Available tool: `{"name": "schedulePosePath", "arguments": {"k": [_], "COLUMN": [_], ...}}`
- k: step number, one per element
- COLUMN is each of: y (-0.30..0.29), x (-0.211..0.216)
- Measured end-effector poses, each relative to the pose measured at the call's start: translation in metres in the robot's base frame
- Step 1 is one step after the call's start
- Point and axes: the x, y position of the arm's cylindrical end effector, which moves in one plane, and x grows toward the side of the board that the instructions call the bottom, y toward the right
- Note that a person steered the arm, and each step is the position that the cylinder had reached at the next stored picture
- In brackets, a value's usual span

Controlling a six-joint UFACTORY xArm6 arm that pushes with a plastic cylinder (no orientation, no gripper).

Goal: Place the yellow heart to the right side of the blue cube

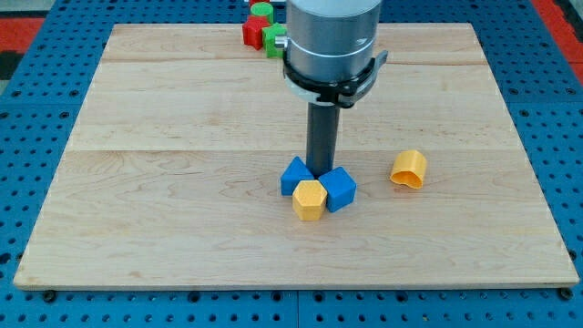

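The yellow heart [409, 169] lies on the wooden board [182, 182], right of centre. The blue cube [340, 189] sits to its left, with a gap between them. A second blue block [294, 175], triangular in look, is left of the cube. A yellow hexagonal block [309, 199] touches both blue blocks at their lower side. My tip [321, 171] stands just above these blocks in the view, between the two blue ones and close against them. The heart is well to the right of my tip.
At the board's top edge a red block [252, 32] and two green blocks [262, 11] [273, 38] cluster, partly hidden by the arm's body [330, 41]. Blue pegboard surrounds the board.
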Motion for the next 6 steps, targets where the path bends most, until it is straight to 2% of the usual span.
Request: {"name": "schedulePosePath", "arguments": {"k": [1,2,3,4,5,6], "y": [0.009,0.086,0.142,0.122,0.058,0.033], "x": [-0.039,-0.08,-0.067,-0.014,-0.013,-0.017]}}
